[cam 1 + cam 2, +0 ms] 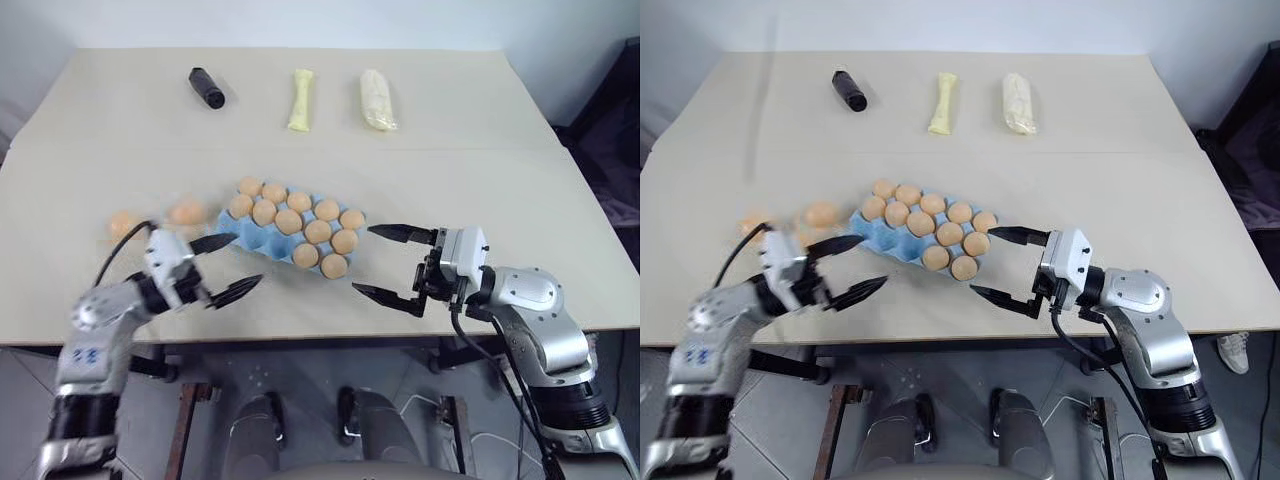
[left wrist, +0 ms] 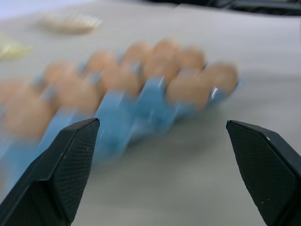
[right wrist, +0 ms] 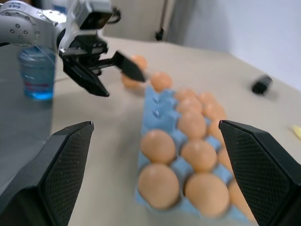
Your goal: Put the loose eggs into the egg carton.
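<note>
The light blue egg carton (image 1: 250, 235) lies slanted in the middle of the table, with several tan eggs in its cups; its three cups at the left near end look bare. Three loose eggs (image 1: 187, 212) (image 1: 122, 224) rest on the table just left of the carton. My left gripper (image 1: 249, 259) is open and empty, level, just off the carton's left near corner. It also shows in the right wrist view as the left gripper (image 3: 125, 85). My right gripper (image 1: 362, 259) is open and empty, pointing left at the carton's right end.
A black cylinder (image 1: 207, 88) and two pale yellow rolls (image 1: 301, 100) (image 1: 378, 99) lie at the far side of the table. The table's front edge (image 1: 320, 335) runs just below both grippers. A blue bottle (image 3: 37, 70) stands off the table.
</note>
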`<state>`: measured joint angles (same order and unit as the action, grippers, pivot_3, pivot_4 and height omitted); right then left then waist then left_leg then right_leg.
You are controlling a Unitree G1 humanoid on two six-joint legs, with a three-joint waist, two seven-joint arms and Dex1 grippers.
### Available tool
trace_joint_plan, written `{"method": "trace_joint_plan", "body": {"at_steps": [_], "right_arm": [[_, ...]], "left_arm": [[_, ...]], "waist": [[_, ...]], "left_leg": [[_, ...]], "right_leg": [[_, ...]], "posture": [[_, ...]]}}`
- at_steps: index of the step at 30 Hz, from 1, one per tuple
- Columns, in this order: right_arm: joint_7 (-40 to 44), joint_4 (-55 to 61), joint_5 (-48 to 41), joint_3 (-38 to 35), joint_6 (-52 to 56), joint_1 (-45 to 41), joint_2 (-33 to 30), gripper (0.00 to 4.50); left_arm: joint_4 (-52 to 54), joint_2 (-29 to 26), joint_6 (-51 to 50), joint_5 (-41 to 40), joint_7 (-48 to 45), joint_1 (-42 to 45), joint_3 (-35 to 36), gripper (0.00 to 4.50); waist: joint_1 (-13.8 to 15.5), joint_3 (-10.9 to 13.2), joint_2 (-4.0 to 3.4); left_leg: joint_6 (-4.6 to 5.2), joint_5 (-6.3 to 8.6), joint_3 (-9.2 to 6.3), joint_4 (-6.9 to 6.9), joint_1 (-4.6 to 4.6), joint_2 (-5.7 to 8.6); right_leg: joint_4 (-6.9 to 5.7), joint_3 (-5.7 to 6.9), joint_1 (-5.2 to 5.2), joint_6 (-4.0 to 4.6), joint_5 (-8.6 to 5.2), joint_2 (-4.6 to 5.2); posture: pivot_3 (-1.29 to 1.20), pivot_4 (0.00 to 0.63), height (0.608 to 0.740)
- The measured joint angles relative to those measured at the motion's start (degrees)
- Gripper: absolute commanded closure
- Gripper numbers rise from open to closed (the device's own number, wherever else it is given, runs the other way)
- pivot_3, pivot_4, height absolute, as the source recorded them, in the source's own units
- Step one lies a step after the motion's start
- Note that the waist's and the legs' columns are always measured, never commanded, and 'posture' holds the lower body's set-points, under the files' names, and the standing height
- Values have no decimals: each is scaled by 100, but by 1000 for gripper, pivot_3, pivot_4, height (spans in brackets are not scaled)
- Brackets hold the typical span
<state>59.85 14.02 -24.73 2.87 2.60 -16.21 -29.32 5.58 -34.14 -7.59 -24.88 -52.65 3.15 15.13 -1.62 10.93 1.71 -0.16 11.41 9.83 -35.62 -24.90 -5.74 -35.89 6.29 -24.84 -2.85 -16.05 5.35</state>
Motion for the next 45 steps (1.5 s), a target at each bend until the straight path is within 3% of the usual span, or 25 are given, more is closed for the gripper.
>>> {"method": "trace_joint_plan", "body": {"at_steps": [4,9,12,14,17,21,31,34,39,45], "right_arm": [[277,-208,1,208,-152,-100,98,0],[478,-564,3,261,-232,-187,137,0],[564,-687,3,261,-268,-308,145,0],[591,-748,5,261,-274,-320,147,0],[605,-801,15,267,-277,-347,165,0],[597,-810,36,274,-274,-370,179,0],[469,-688,60,278,-240,-260,170,0],[391,-604,60,277,-212,-182,165,0],[278,-494,60,270,-149,-81,131,0],[141,-458,63,151,-136,73,87,0]], "left_arm": [[316,87,73,-53,464,-1262,902,28],[240,454,162,-62,1178,-1917,1754,28],[232,455,214,-81,1294,-1922,1932,28],[224,459,214,-122,1352,-1826,1926,28],[63,478,212,-101,1529,-1419,1812,28],[-301,461,108,44,1843,-561,1474,28],[-1696,377,-4,661,2106,745,581,28],[-1788,373,-119,699,2136,811,551,549],[-1787,362,-236,680,2084,908,553,2020],[-1122,363,111,113,958,909,449,2020]], "waist": [[-8,0,0],[7,0,0],[6,-7,-25],[-1,-15,-36],[9,-17,-33],[2,-24,-22],[-23,-24,-20],[-18,-24,-20],[-4,-25,-20],[-2,-25,-19]], "left_leg": [[1,5,3,8,-5,2],[2,6,-6,10,-27,-5],[1,6,0,69,-68,-51],[5,-1,35,70,-87,-90],[2,-2,82,71,-42,-72],[-9,1,107,68,-38,-51],[-22,-8,135,34,-10,-59],[-22,-8,134,34,-9,-60],[-22,-8,136,34,-11,-59],[-22,-9,139,34,-10,-59]], "right_leg": [[29,-5,2,4,-2,7],[85,-19,-7,59,-12,4],[279,-9,30,70,100,-93],[298,-28,22,73,126,-96],[267,-41,8,76,105,-99],[180,-52,-45,11,123,-82],[91,-56,-71,32,117,-82],[91,-58,-71,33,118,-82],[90,-58,-73,34,117,-80],[89,-58,-72,34,117,-81]], "posture": [[0,150,740],[0,150,740],[0,150,740],[0,150,740],[0,150,740],[0,150,740],[0,150,740],[0,150,740],[0,150,740],[0,150,740]]}}
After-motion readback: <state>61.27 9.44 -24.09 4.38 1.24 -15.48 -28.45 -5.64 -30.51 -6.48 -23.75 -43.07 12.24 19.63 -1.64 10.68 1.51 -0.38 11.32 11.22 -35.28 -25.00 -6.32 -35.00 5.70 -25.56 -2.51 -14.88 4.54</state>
